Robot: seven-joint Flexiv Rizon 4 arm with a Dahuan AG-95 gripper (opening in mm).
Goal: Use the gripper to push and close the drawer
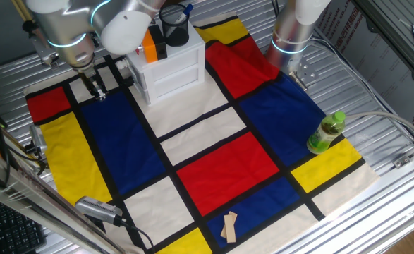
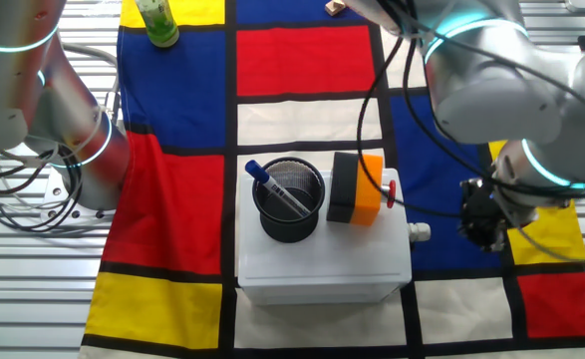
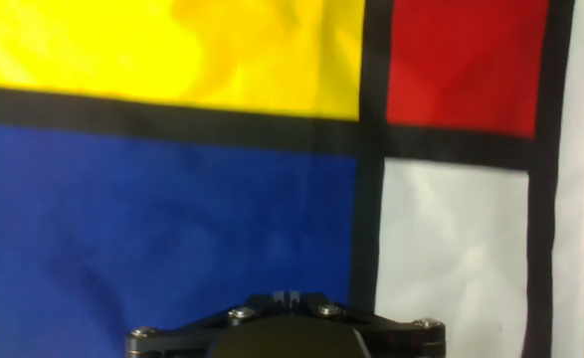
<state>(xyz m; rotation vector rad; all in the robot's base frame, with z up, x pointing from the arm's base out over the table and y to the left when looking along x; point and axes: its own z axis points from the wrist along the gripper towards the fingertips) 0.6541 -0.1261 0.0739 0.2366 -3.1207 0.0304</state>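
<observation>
Hovering: fingers (image 1: 97, 90) beside cabinet (image 1: 170, 70) | over cloth (image 1: 214, 173)

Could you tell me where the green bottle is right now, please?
In one fixed view the green bottle stands on the cloth's right side, straddling a blue and a yellow patch, far from the cabinet.

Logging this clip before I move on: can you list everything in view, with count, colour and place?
Cloth: one, red, blue, yellow and white blocks with black lines, covering the table.
Mini cabinet: one, white, far end of the cloth.
Pen cup: one, black mesh, on the cabinet, holding a blue pen.
Orange-and-black device: one, on the cabinet beside the cup.
Bottle: one, green, on the cloth's edge.
Wooden pieces: tan, near end of the cloth.
Robot arm's base: one, silver, beside the cabinet.
End effector: one, black, over the cloth beside the cabinet.
</observation>
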